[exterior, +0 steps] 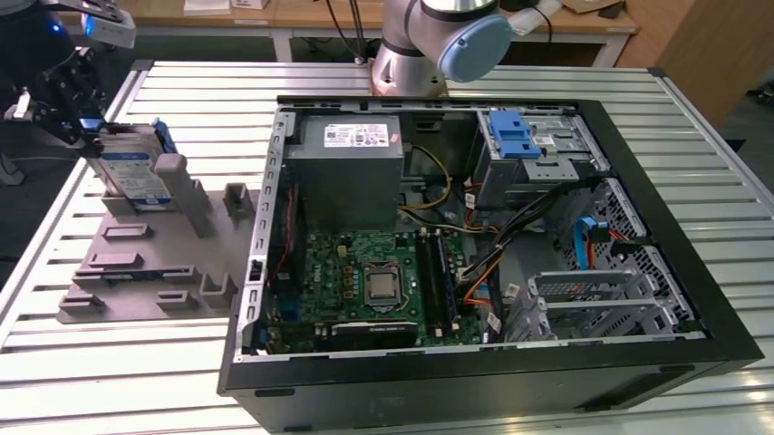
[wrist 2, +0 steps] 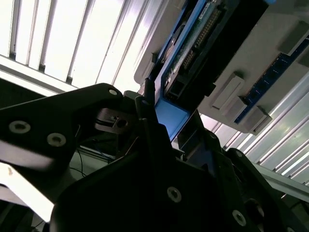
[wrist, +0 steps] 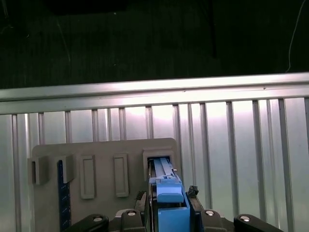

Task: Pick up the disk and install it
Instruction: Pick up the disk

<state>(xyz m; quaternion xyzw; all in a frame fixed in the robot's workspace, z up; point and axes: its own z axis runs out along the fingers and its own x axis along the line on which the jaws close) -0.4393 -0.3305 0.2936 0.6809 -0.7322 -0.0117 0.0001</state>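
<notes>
The pincer (wrist: 170, 202) is clenched on the blue-framed top edge of the disk (exterior: 130, 172). The disk stands upright just beneath it in a slot of the grey holder (exterior: 145, 272) on the counter (exterior: 109, 372). Standing it on edge likely leaves that edge free to grasp.

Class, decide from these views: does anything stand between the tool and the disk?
Nothing visible does. The tool is shut on the disk, its blue carrier sitting between the fingers in both wrist views, while the disk stands upright in the grey holder.
</notes>
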